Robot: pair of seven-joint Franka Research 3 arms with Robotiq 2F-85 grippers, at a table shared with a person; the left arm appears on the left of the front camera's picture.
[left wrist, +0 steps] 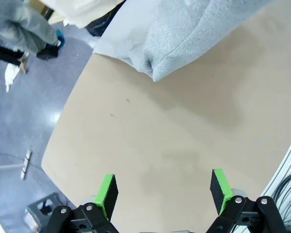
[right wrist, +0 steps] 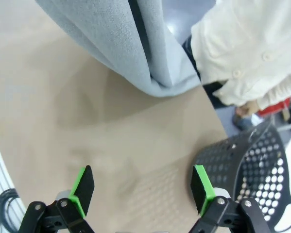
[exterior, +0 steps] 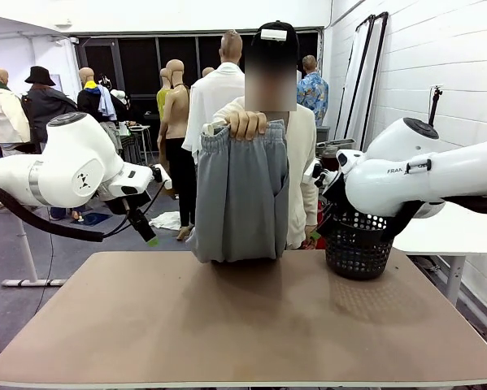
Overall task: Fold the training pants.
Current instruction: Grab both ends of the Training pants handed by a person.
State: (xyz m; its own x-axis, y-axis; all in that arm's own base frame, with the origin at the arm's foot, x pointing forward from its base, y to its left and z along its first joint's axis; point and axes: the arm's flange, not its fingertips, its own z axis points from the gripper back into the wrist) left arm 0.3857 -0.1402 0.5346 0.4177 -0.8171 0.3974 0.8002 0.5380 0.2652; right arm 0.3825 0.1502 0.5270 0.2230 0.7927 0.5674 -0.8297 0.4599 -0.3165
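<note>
A hand (exterior: 245, 124) hangs the pants (exterior: 241, 195) by the waistband, lower end at the bench (exterior: 227, 325), likely to lay them flat; my left pincer (left wrist: 162, 191) and right pincer (right wrist: 143, 189) hover spread, empty.

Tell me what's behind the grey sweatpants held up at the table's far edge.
The person holding them: one hand grips the waistband, and a cream cardigan shows alongside. The grey sweatpants cover most of the torso and legs, so those can't be seen.

Near half of table (exterior: 227, 325) bare, free passage from both sides. Far edge: training pants (exterior: 241, 195) hang mid; black basket (exterior: 358, 248) blocks far right corner.
</note>
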